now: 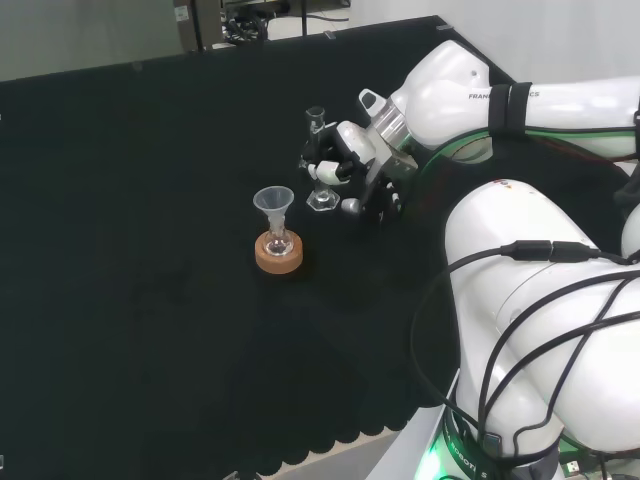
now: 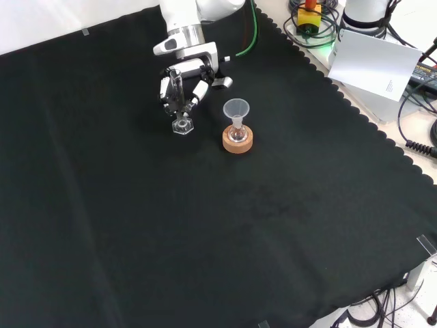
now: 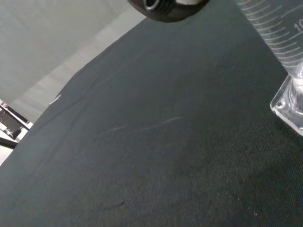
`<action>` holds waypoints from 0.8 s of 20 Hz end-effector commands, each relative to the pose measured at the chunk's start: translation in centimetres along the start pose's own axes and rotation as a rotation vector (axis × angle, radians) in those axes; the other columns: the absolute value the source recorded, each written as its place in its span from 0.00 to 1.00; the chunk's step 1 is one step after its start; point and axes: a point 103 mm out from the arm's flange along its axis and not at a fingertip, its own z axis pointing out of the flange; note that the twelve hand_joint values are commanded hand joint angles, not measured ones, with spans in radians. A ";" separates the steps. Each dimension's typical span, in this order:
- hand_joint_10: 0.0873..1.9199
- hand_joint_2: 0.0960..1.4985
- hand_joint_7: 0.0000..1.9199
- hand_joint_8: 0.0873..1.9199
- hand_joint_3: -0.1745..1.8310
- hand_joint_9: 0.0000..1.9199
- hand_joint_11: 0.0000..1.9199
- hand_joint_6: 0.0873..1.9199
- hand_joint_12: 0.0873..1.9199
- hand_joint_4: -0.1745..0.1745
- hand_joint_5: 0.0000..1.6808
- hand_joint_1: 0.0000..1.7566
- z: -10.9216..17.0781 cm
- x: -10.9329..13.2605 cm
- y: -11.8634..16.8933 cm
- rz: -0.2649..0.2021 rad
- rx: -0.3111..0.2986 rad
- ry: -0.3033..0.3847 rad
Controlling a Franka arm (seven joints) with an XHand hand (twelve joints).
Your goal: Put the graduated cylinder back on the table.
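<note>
Closest to the front view's camera, a clear plastic funnel (image 2: 236,109) sits in a cork ring stand (image 2: 237,141). Just beside it, the hand (image 2: 183,87) has its fingers (image 2: 199,91) curled round the clear glass graduated cylinder (image 2: 180,109) (upright, base on the black-clothed table (image 2: 225,225)), toward the far edge.

We see a bench draped in black cloth (image 2: 205,232) with a scalloped edge. On the cloth a cork ring (image 2: 237,141) rests near the front view's centre, toward twelve o'clock; the graduated cylinder's (image 2: 181,125) clear hexagonal foot sits at its nine o'clock, just beside it.
</note>
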 end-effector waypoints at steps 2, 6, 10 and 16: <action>0.00 0.67 0.40 0.29 0.07 0.60 0.42 0.38 0.54 0.34 0.54 0.64 -0.5 0.4 0.0 -0.017 0.039 0.010; 0.00 0.67 0.36 0.30 0.02 0.55 0.34 0.33 0.59 0.38 0.46 0.61 -0.8 0.5 0.1 -0.003 0.066 0.002; 0.00 0.67 0.33 0.30 0.00 0.52 0.29 0.32 0.62 0.37 0.41 0.60 -0.8 0.6 0.1 0.011 0.072 0.005; 0.00 0.64 0.18 0.32 0.00 0.40 0.18 0.20 0.67 0.28 0.21 0.56 -2.2 1.3 0.5 0.009 0.078 -0.032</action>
